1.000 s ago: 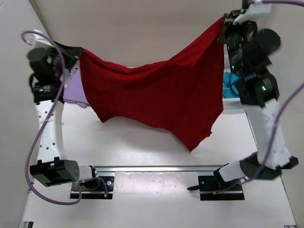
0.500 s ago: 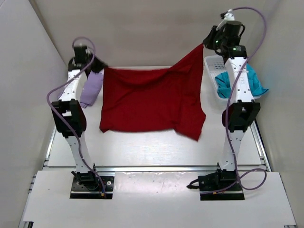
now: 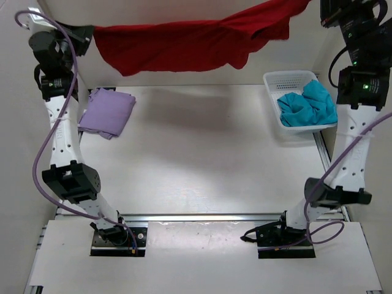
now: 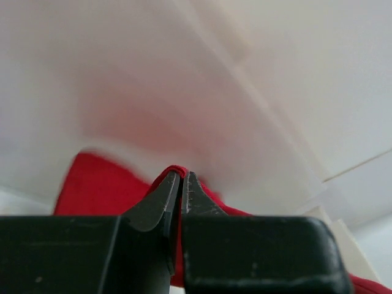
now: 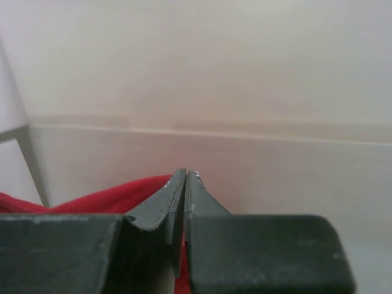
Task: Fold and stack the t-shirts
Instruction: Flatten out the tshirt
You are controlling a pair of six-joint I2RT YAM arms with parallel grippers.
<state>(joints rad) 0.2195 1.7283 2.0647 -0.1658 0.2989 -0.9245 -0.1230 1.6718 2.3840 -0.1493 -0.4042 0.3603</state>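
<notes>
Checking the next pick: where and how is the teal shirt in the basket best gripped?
Probably the highest bunched fold of the teal shirt, coming straight down from above. It lies crumpled in the basket, whose walls would block a sideways approach, while the raised creases on top give a pinch something to close on.

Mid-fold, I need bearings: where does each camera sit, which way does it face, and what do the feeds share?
Top external: above and behind the bases, looking down at the table; both arms, lavender shirt, teal shirt in the basket.
Left wrist: on the left arm, facing a pale wall; left claw pinching the red shirt.
Right wrist: on the right arm, facing a pale wall; right claw shut on it.
Shared: the red shirt shows in all three.
</notes>
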